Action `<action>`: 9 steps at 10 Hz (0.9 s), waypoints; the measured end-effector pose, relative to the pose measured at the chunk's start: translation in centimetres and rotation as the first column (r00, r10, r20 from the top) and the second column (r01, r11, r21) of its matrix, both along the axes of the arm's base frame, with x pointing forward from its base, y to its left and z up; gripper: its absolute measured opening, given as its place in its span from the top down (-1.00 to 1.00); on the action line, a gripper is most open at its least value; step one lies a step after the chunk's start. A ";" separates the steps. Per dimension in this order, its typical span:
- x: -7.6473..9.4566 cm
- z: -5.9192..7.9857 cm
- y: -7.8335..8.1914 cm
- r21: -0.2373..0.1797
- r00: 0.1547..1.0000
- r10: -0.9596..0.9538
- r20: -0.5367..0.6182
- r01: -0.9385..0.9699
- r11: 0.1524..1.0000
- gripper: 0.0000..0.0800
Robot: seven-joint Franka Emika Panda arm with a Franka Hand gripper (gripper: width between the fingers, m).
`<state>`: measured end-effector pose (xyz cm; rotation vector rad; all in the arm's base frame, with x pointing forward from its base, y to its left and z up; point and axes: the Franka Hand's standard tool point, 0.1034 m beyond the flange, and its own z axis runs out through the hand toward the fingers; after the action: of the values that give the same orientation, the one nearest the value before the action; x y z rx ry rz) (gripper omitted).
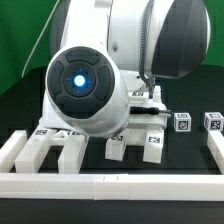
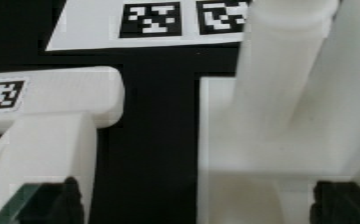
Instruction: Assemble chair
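Observation:
The chair is in loose white pieces on the black table. In the wrist view a wide white slab with an upright bar lies under my gripper. A second white piece with a tag lies beside it, across a dark gap. My gripper is open wide: one fingertip is over the second piece, the other over the slab's far side. It holds nothing. In the exterior view, tagged white blocks stand in a row and slotted pieces lie at the left. The arm hides the fingers there.
The marker board lies just beyond the two pieces in the wrist view. A long thin white border rail runs along the front and another along the exterior view's right. Two small tagged blocks stand at the right.

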<state>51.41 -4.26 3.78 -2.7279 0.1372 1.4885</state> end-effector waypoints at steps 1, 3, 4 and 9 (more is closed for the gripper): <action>0.0 0.0 0.0 0.000 1.000 0.000 0.000 0.000 1.000 -0.62; 0.3 0.2 -0.2 0.000 1.000 -0.001 0.008 0.001 1.000 -0.62; 1.3 0.7 -0.4 0.002 0.999 0.005 0.044 -0.005 1.000 -0.62; 5.4 3.6 -2.9 0.018 0.917 0.028 0.398 -0.038 0.999 -0.62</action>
<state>56.76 -7.14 7.38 -2.9531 0.0593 0.8995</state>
